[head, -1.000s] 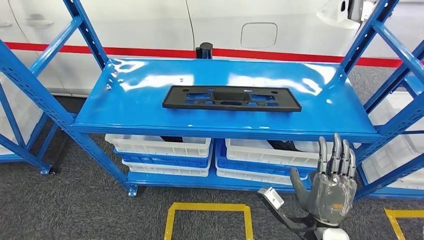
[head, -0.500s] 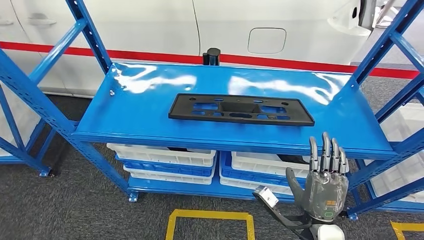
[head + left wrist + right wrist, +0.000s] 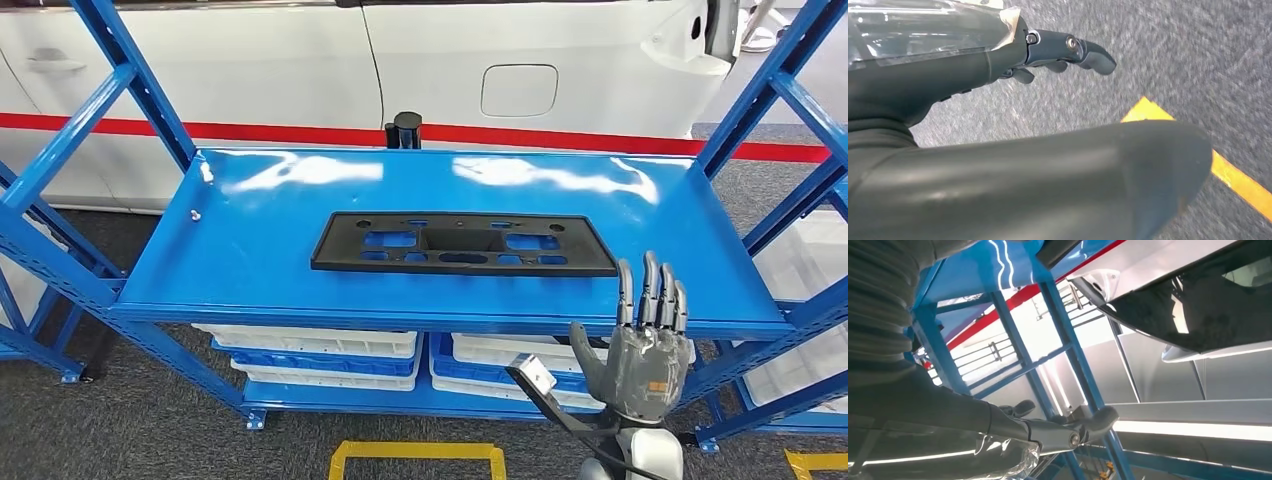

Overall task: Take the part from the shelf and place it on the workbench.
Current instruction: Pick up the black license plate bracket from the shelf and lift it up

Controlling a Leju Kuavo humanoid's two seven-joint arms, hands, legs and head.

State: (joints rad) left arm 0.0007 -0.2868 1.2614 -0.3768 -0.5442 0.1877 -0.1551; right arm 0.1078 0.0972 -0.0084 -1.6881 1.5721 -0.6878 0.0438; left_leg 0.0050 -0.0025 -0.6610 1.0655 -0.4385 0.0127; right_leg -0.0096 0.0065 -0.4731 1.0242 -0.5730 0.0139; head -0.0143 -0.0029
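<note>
A flat black plastic part [image 3: 463, 244] with several cut-outs lies lengthwise in the middle of the blue shelf [image 3: 260, 270]. My right hand [image 3: 640, 350] is raised in front of the shelf's near edge, right of the part, fingers straight up and apart, holding nothing. The right wrist view shows its fingers [image 3: 1068, 427] against a blue shelf post [image 3: 1073, 360]. My left hand [image 3: 1058, 50] hangs over grey carpet in the left wrist view, fingers loosely extended with nothing in them.
White and blue bins [image 3: 310, 345] fill the lower shelf level. Blue diagonal braces [image 3: 770, 90] frame both shelf ends. A white car [image 3: 480, 60] with a red stripe stands behind. A small black post [image 3: 405, 130] sits at the shelf's back edge. Yellow floor tape [image 3: 415, 455] marks the carpet.
The whole view has shifted, so the camera moved; the shelf now sits more centred and closer. My right hand stays raised and open in front of the shelf edge.
</note>
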